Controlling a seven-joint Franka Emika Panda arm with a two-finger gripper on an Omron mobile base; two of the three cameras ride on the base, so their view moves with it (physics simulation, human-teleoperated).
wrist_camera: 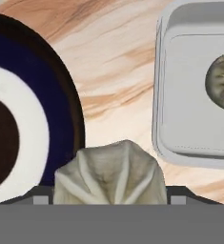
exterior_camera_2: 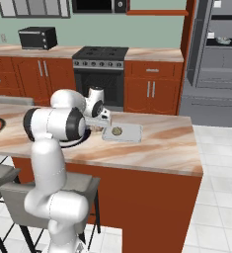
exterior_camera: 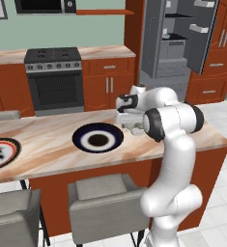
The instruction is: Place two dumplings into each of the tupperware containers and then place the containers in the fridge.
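My gripper (wrist_camera: 109, 202) hangs low over the marbled island counter (exterior_camera_2: 162, 141), and a pleated beige dumpling (wrist_camera: 108, 174) sits between its two dark fingertips (wrist_camera: 41, 199), which stand wide apart at either flank of it; the tips are cut off at the bottom of the hand view, so I think they are pinching it but cannot be sure they touch. Just beyond the dumpling, on one side, lies the dark-blue plate (wrist_camera: 61, 109) with its white ring and dark centre, and on the other side the pale grey tupperware container (wrist_camera: 180, 95), shallow with a rounded corner and flared rim. A second dumpling (wrist_camera: 223, 81) rests inside that container, near the edge of the hand view. From the right base view, the same container (exterior_camera_2: 132, 132) sits flat on the counter with that dumpling (exterior_camera_2: 116, 131) in its near end, just beside my hand (exterior_camera_2: 98, 116). In the left base view my arm (exterior_camera: 173, 144) covers most of the container. The fridge (exterior_camera: 175, 41) stands open behind the island, well apart from the counter. A red-and-black-rimmed plate (exterior_camera: 1, 152) lies at the far left end of the counter.
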